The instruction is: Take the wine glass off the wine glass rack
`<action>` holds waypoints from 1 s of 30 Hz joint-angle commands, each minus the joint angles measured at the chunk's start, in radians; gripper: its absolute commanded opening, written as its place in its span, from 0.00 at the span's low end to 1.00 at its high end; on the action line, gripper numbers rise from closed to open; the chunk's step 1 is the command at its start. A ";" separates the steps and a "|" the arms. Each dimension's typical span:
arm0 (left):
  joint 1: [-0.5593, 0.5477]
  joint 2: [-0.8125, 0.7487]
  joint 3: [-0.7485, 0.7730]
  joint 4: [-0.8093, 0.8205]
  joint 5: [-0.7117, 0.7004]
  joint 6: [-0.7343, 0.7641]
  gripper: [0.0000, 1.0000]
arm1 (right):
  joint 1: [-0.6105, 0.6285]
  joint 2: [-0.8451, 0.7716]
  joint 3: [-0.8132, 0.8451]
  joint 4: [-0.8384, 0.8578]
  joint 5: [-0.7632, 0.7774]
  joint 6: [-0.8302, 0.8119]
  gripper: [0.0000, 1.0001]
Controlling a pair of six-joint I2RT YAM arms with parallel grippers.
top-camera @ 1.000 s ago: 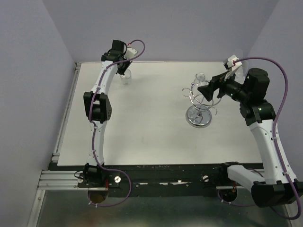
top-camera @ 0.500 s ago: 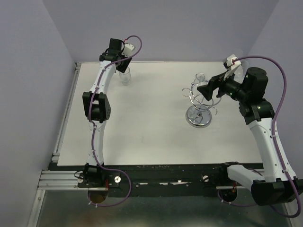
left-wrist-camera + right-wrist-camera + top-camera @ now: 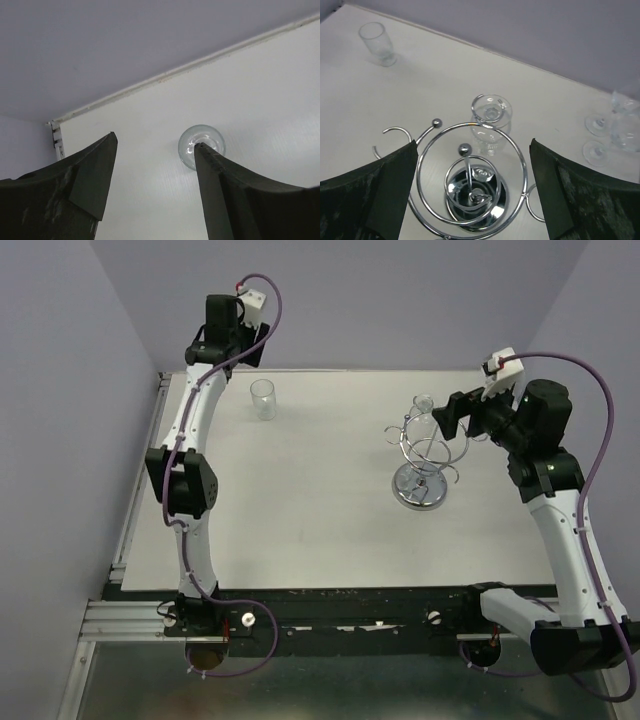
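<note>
Right wrist view: right gripper, jaws spread wide and empty, hovers over the wine glass hung at frame centre. Left gripper is likewise parted and empty. Next, likely pinch the stem and unhook it.

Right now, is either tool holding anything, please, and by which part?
Nothing is held: left tool open above the clear glass, right tool open above the wine glass rack.

Lab robot cell: my left arm and right arm sit on a metal rail by a white surface, plain lavender walls around.
</note>
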 commanded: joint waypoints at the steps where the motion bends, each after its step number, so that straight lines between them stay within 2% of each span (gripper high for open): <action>1: -0.015 -0.208 -0.084 0.131 0.181 -0.083 0.78 | -0.002 -0.016 0.046 -0.056 0.279 -0.049 1.00; 2: -0.025 -0.231 -0.111 0.136 0.231 -0.070 0.78 | -0.004 -0.014 0.052 -0.074 0.299 -0.054 1.00; 5: -0.095 -0.305 -0.215 0.158 0.261 -0.005 0.78 | -0.008 -0.014 0.057 -0.123 0.366 -0.028 0.99; 8: -0.176 -0.357 -0.282 0.142 0.324 0.035 0.77 | -0.017 -0.016 0.054 -0.177 0.531 0.004 0.98; 11: -0.273 -0.382 -0.296 0.083 0.397 0.049 0.76 | -0.068 -0.005 0.057 -0.257 0.615 0.045 0.80; 14: -0.359 -0.385 -0.294 0.024 0.430 0.053 0.73 | -0.157 0.017 0.035 -0.324 0.581 0.102 0.71; 15: -0.385 -0.383 -0.297 0.007 0.427 0.053 0.71 | -0.183 0.026 0.023 -0.335 0.563 0.114 0.65; 18: -0.454 -0.380 -0.317 -0.020 0.347 0.055 0.65 | -0.206 0.046 -0.031 -0.338 0.528 0.101 0.24; 19: -0.469 -0.374 -0.320 -0.029 0.318 0.053 0.61 | -0.206 0.049 -0.046 -0.335 0.509 0.099 0.15; 21: -0.494 -0.359 -0.311 -0.063 0.318 0.066 0.54 | -0.208 0.067 -0.069 -0.328 0.454 0.104 0.02; 27: -0.549 -0.300 -0.263 -0.082 0.293 0.046 0.41 | -0.206 0.155 -0.066 -0.311 0.379 0.170 0.01; 30: -0.578 -0.279 -0.251 -0.074 0.289 0.030 0.40 | -0.206 0.187 -0.054 -0.295 0.350 0.185 0.01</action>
